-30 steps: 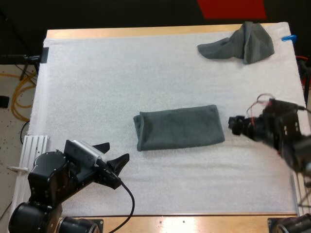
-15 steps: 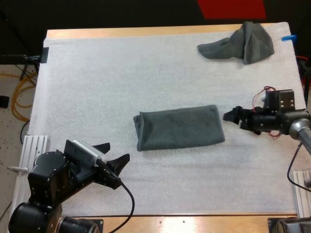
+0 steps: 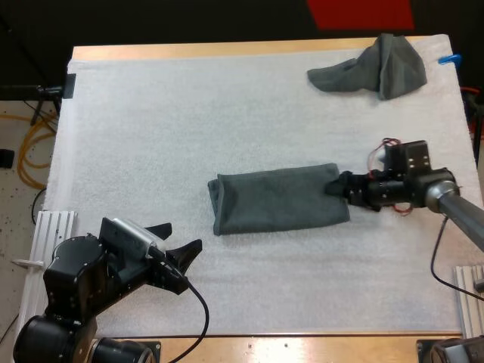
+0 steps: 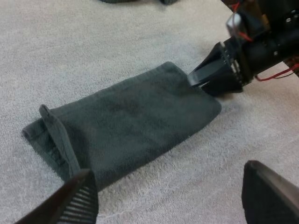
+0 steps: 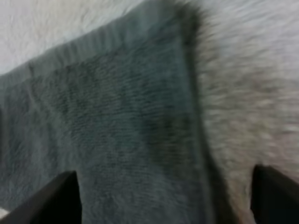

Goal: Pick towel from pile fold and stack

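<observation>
Two arms are over the white mat [image 3: 189, 113]. My right arm reaches in low from the right side, stretched almost level across the mat, and its right gripper [image 3: 334, 187] is at the right-hand short end of the folded towel [image 3: 276, 200]. In the right wrist view its fingers [image 5: 63, 196] stand wide apart, one over the cloth and one over the bare mat, with the towel's hemmed edge running between them. From the left wrist view the tips look to be at the middle of the towel's far short edge, touching or just above it; I cannot tell which.

My left arm sits drawn back at the near left corner, its left gripper [image 3: 184, 234] pointing towards the towel and spread wide on nothing. The folded towel lies near the middle of the mat, clear of that gripper. A crumpled towel [image 3: 378, 64] lies at the far right corner, well apart from both grippers.
</observation>
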{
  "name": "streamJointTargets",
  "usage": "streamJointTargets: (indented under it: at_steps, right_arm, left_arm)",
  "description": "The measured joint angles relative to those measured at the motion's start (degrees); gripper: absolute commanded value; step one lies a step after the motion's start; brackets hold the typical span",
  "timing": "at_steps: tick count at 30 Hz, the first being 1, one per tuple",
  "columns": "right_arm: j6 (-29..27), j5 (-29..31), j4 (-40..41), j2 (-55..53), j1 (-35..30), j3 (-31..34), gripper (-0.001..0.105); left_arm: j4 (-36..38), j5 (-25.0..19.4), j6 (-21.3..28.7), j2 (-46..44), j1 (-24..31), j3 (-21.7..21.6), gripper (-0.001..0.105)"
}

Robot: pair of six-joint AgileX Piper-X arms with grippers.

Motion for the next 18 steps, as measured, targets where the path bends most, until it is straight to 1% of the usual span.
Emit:
streamJointTargets:
  at_steps: [6, 8, 9, 11, 13, 14, 15, 18]
  right_arm:
    - [0.5, -0.9, -0.6, 1.9, 3.7, -1.8, 0.073]
    - [0.5, -1.2, -0.6, 2.4, 4.3, -2.0, 0.071]
    - [0.5, -1.3, -0.5, 2.5, 4.3, -2.1, 0.066]
    - [0.6, -0.7, 0.3, 2.5, 4.3, -2.0, 0.05]
    - [0.4, 0.5, 1.5, 2.7, 4.3, -2.0, 0.024]
    - [-0.3, 0.7, 2.3, 2.9, 4.3, -2.0, 0.014]
    - [-0.8, 0.8, 3.0, 3.0, 4.3, -2.0, 0.001]
    - [-2.0, 1.2, 4.3, 3.0, 4.3, -2.0, 0.001]
  left_arm:
    - [0.0, 0.0, 0.0, 0.0, 0.0, 0.0, 0.063]
    - [0.0, 0.0, 0.0, 0.0, 0.0, 0.0, 0.063]
    - [0.0, 0.0, 0.0, 0.0, 0.0, 0.0, 0.063]
    - [0.0, 0.1, 0.0, 0.0, 0.0, 0.0, 0.063]
    - [0.0, 0.5, 0.0, 0.0, 0.0, 0.0, 0.063]
    - [0.0, 0.6, 0.0, 0.0, 0.0, 0.0, 0.063]
    - [0.0, 0.7, 0.0, 0.0, 0.0, 0.0, 0.063]
    - [0.0, 0.7, 0.0, 0.0, 0.0, 0.0, 0.063]
